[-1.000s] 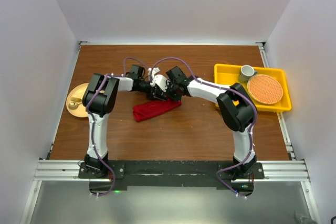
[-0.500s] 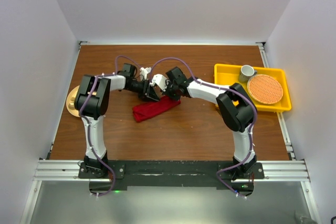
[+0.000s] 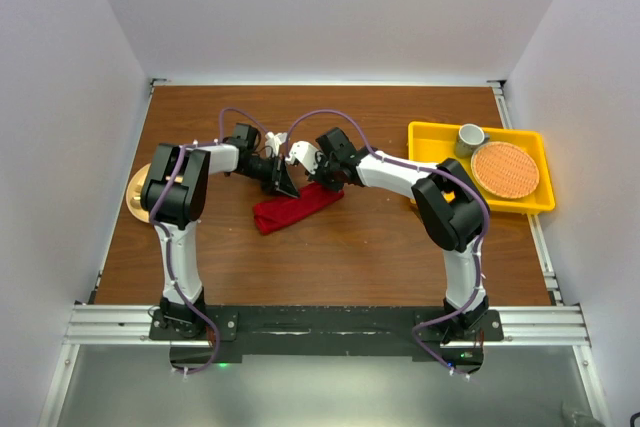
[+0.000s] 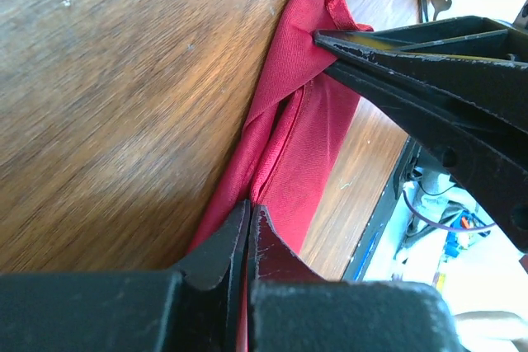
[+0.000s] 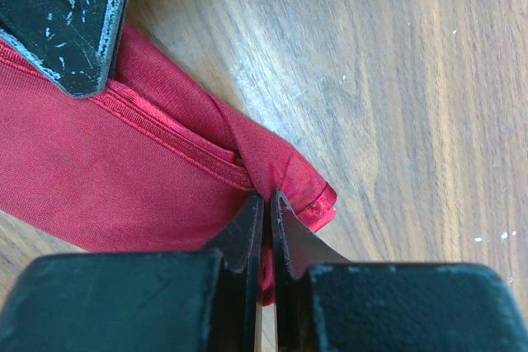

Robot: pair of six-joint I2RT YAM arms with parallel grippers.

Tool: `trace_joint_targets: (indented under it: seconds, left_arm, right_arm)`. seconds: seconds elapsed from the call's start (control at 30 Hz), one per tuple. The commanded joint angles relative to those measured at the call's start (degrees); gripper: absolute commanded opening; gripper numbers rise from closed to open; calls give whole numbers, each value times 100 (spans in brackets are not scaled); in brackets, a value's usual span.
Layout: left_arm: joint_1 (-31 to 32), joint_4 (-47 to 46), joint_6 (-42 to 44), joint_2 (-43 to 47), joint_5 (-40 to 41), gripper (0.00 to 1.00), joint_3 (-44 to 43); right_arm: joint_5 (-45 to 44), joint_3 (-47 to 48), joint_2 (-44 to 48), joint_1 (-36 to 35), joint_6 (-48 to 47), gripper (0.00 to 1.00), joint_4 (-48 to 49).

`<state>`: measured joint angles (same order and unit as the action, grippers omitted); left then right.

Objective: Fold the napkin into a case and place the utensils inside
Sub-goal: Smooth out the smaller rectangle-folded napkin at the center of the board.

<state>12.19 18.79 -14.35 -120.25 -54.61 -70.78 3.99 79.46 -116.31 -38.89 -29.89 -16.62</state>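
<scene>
Wood-grain table (image 3: 380, 247) carries the napkin (image 3: 295, 209) as a narrow red strip at mid-table, folded lengthwise and lying aslant. Left gripper (image 4: 249, 206) is pinched tight on a folded edge; right gripper (image 5: 266, 198) clamps the end corner (yellow tray (image 3: 430, 135) sits well to the right).

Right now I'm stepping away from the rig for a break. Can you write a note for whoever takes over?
Left gripper: shut on a fold edge of the napkin.
Right gripper: shut on the napkin's end corner.
Napkin: a narrow folded strip lying mid-table.
Utensils: what look like fork tines show beyond the napkin, near the tray. Another utensil is in view right beside them.
Done: napkin folded narrow.
Left: finish the case and put the utensils inside.
</scene>
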Motion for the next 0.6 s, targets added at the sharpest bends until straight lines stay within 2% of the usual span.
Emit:
trace_joint_targets:
  seconds: [0.0, 0.37, 0.57]
  left_arm:
    - [-32, -50, -103, 300, 3, 0, -278]
    - [-67, -305, -323, 89, 47, 0, -656]
    - [-146, -217, -60, -296, 302, 0, -779]
  right_arm:
    - [-162, -256, -155, 49, -175, 0, -201]
    - [-74, -344, -111, 49, -351, 0, -113]
    - [-47, -361, -102, 57, -430, 0, -87]
